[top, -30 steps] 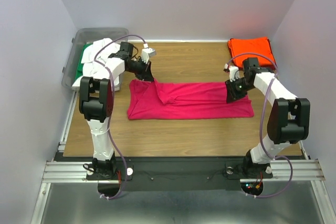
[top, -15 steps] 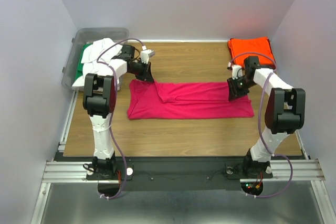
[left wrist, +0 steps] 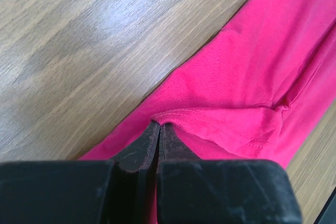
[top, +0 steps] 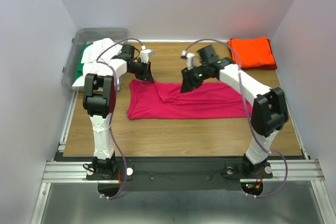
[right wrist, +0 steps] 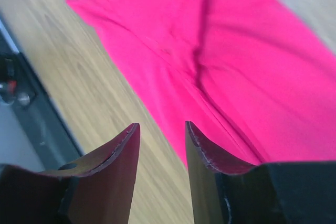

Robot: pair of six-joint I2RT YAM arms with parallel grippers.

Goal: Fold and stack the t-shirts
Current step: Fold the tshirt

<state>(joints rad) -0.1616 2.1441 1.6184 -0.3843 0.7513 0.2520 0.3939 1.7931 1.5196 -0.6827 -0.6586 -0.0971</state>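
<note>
Tabletop [top: 210,129] fills the middle of the overhead view. The pink t-shirt [top: 205,106] lies flat across it, with its long axis running left to right. At upper left a bin [top: 77,38] holds white and green t-shirts [top: 97,51], and at upper right sits a folded orange t-shirt [top: 253,52].

The left claw [top: 148,78] is at the pink shirt's upper left corner. In its wrist view it is [left wrist: 159,129] clamped tight on the stitched hem. The right claw [top: 185,86] hangs over the shirt's upper edge near the middle. Its jaws [right wrist: 161,132] are spread with nothing between them, and pink cloth lies below and ahead.

A second ago the right claw was at the shirt's right end; now it is well to the left, near the left claw. The shirt has hardly shifted. Any crosswise fold probably depends on that free right end, which now lies well to the right of the right claw.
</note>
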